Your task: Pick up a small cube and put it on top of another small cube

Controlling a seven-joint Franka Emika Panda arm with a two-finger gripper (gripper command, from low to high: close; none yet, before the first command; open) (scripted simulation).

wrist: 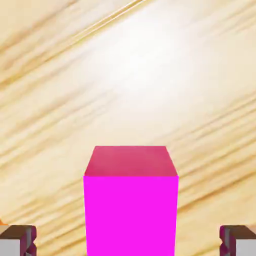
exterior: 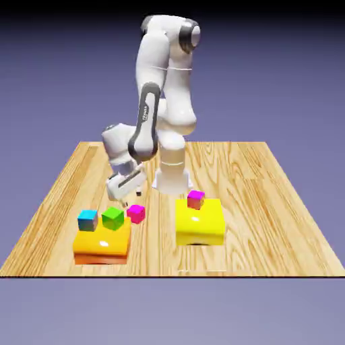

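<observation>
Three cubes already on blocks: claw spread apart around near-left pink cube, ungrasped; second pink cube on yellow block.

Magenta-pink small cube, pale-grained table

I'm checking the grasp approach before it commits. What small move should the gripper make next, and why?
Probably ease further down, then close. In the hand view the small cube sits centred between the open gripper fingertips, which stand clear of its sides, so it is lined up but not gripped.
</observation>
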